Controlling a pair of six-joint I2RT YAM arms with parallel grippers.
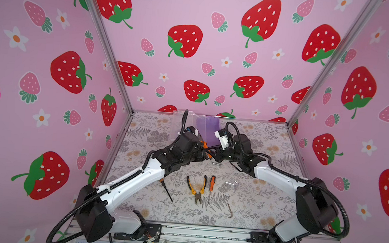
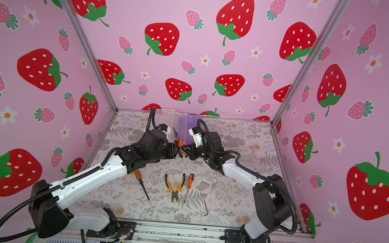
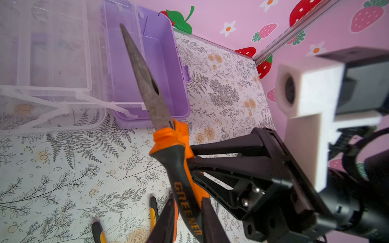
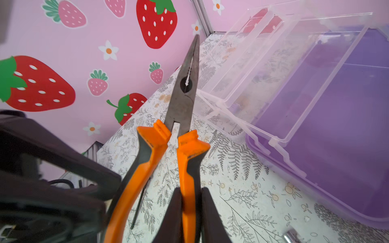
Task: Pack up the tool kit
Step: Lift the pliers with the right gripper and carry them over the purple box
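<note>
Long-nosed pliers (image 3: 179,168) with orange and black handles hang in the air in front of the open lilac box (image 1: 208,128), nose tilted up toward it. My left gripper (image 3: 189,221) is shut on a handle partway along it. My right gripper (image 4: 190,214) is shut on one orange handle from the opposite side. In both top views the two grippers meet at the pliers (image 2: 179,144) at mid-table. The box (image 3: 181,69) looks empty, and its clear lid (image 3: 52,52) is folded open beside it.
On the floral mat near the front lie yellow-handled pliers (image 1: 196,188), an orange-handled screwdriver (image 1: 211,185), a second screwdriver (image 1: 166,189) partly under my left arm, and silver hex keys (image 1: 231,184) (image 1: 229,210). A small silver piece (image 1: 216,163) lies under the grippers.
</note>
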